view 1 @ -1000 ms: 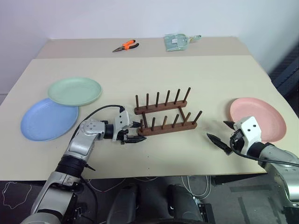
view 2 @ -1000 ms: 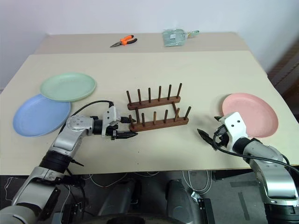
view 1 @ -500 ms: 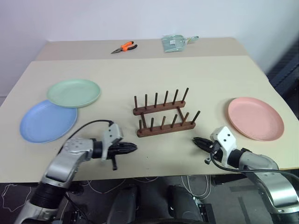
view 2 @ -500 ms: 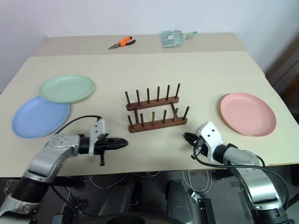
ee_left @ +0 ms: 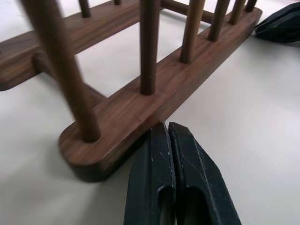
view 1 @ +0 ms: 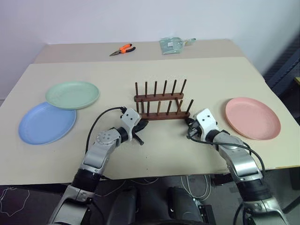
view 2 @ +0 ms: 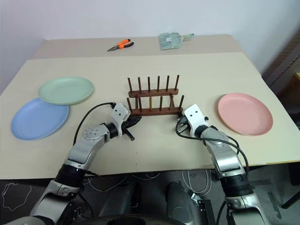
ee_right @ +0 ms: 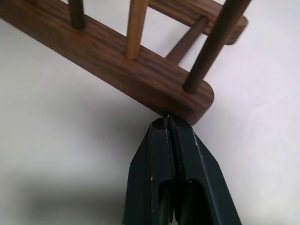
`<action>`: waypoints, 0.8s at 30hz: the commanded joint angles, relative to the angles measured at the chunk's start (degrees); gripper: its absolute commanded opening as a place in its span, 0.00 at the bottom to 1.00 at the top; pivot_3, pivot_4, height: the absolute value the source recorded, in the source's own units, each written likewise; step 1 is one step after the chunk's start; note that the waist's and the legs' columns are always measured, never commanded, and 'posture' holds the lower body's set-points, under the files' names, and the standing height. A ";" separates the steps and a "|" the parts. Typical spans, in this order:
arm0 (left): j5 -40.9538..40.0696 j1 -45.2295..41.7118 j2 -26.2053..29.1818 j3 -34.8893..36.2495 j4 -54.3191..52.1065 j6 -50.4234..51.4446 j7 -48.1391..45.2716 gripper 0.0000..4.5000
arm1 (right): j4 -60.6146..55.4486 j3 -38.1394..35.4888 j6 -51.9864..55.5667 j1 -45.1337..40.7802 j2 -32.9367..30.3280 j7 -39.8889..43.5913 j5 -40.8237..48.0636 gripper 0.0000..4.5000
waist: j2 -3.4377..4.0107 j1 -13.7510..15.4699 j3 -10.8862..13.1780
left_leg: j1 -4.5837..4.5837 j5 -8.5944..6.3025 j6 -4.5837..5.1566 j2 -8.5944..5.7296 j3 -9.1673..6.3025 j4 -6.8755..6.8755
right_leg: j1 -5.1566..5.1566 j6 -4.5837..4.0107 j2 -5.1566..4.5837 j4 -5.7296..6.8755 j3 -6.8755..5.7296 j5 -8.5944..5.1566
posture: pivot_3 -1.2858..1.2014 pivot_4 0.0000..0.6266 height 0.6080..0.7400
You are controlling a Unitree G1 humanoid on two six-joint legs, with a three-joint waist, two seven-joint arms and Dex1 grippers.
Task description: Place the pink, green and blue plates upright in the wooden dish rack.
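We see a broad beige table with a smooth matte top. On its left side lie two round shallow matte plates: the light blue plate, and the pale green plate overlapping its far edge. The salmon pink plate lies flat on the right side, well apart from them. In the middle stands the dark brown wooden dish rack, two low bars with rounded ends, each bearing a row of thin upright pegs, joined by cross rods; no plate is in it.

A second ago both arms sat nearer the front edge, the right one close to the pink plate with its fingers spread. Since then both have swung inward to the rack's near bar and their fingers have closed.

The left gripper points forward and inward, slightly downward, its black fingers pressed flat together on nothing, tips at the rack's near left end. The right gripper mirrors it, fingers likewise together and empty, tips at the near right end.

At the far edge lie orange-handled pliers and a pale green dustpan.
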 commanded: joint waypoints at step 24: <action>-14.74 8.23 1.90 2.04 -18.55 6.06 -12.54 0.00 | -5.14 -11.67 6.69 9.52 -18.15 2.15 -6.09 0.72 | -0.01 -0.22 0.03 | -0.14 -0.02 -0.01 -0.01 0.02 -0.12 | -0.11 -0.07 -0.11 -0.17 0.00 -0.08 | 0.52 0.24 0.98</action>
